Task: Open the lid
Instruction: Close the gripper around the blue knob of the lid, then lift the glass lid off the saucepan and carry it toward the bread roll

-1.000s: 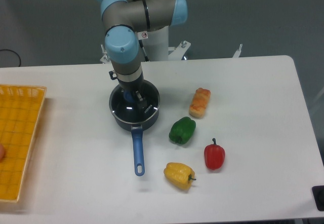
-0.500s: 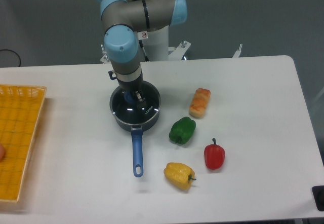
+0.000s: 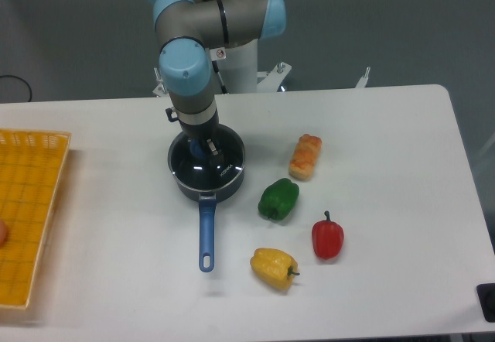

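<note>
Since the earlier frames, the saucepan's (image 3: 206, 173) blue handle had swung leftward. From the fixed camera, the gripper (image 3: 203, 150) stood over the lid (image 3: 197, 165), jaws closed on its blue knob; the lid sat on the saucepan, left of the green pepper (image 3: 278, 199).
</note>
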